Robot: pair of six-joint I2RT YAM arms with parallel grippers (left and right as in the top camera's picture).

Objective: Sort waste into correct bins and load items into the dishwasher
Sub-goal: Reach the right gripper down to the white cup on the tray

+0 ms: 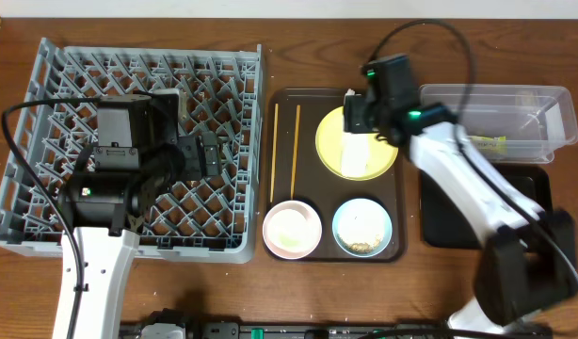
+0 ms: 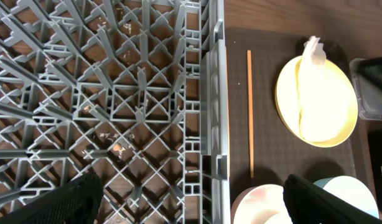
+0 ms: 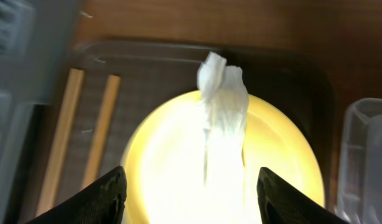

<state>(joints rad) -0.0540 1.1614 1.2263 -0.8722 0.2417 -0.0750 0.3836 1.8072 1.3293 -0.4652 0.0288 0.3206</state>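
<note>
White and crumpled, found the tissue [image 1: 357, 151] in the overhead view lying on the yellow plate [image 1: 329, 132], right of centre, just under the right gripper [image 1: 353, 113]; could not tell contact from there. Noted the plate on the brown serving tray [image 1: 284, 104], with two chopsticks [image 1: 275, 151] to its left and a pinkish bowl [image 1: 292, 229] and a blue bowl [image 1: 361, 226] below it, the blue one holding beige crumbs [image 1: 364, 247]. Saw a green-and-orange wrapper [image 1: 485, 143] inside the clear tub [image 1: 496, 104] at upper right, and the black tray [image 1: 458, 217] just below. Found the left gripper [image 1: 206, 155] above the grey dish rack [image 1: 16, 188] at left.

From the left wrist, saw dark fingers [image 2: 79, 199] spread wide at the lower corners, clasping nothing, over the rack's right wall; tissue far off at upper right.

From the right wrist, found fingers [image 3: 110, 193] parted at the lower corners, clasping nothing; tissue [image 3: 225, 106] between and beyond them at frame centre, untouched, on the plate; chopsticks at left, tub at right edge.
</note>
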